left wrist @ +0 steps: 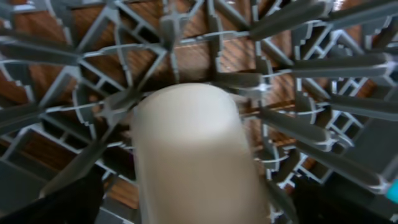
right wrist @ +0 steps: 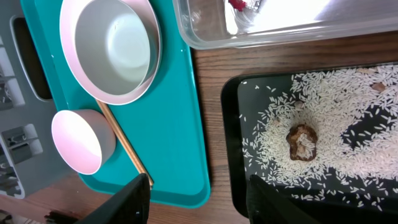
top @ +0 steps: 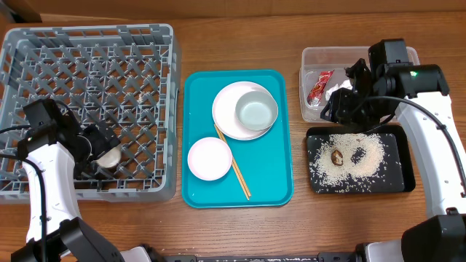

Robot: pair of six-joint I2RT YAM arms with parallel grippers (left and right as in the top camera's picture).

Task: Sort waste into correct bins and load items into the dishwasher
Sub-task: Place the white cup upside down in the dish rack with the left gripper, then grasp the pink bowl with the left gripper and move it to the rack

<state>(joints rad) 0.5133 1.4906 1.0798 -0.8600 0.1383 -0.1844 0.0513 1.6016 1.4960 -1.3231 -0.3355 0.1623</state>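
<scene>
Dish rack [top: 87, 73]: far left of the bench; grey lattice floor, low walls.
Cup [left wrist: 193, 149]: lies on its side on the rack floor, near the front wall. Judged light, stiff, smooth and breakable. Best taken across the round body with a gentle squeeze.
Left tool [top: 98, 145]: fingers spread, one on each side of the cup with a gap showing on both sides. It grips nothing.
Left arm: reaches down into the front-left part of the rack, wrist tipped low toward the lattice.
Teal tray [top: 273, 182]: centre of the bench. It carries the plate [top: 227, 120] with the pale bowl [top: 256, 110] set in it, the pink bowl [top: 210, 158], and the chopsticks [top: 237, 169] just beside the pink bowl.
Clear tub [top: 313, 54]: right rear; wrapper [top: 319, 86] and tissue [top: 338, 91] inside.
Black tray [top: 393, 178]: right front; rice [right wrist: 348, 106] scattered around a brown bit [right wrist: 301, 142].
Right tool [right wrist: 199, 186]: fingers well apart, nothing between them.
Right arm: bent inward, wrist held above the near edges of the tub and the black tray.
</scene>
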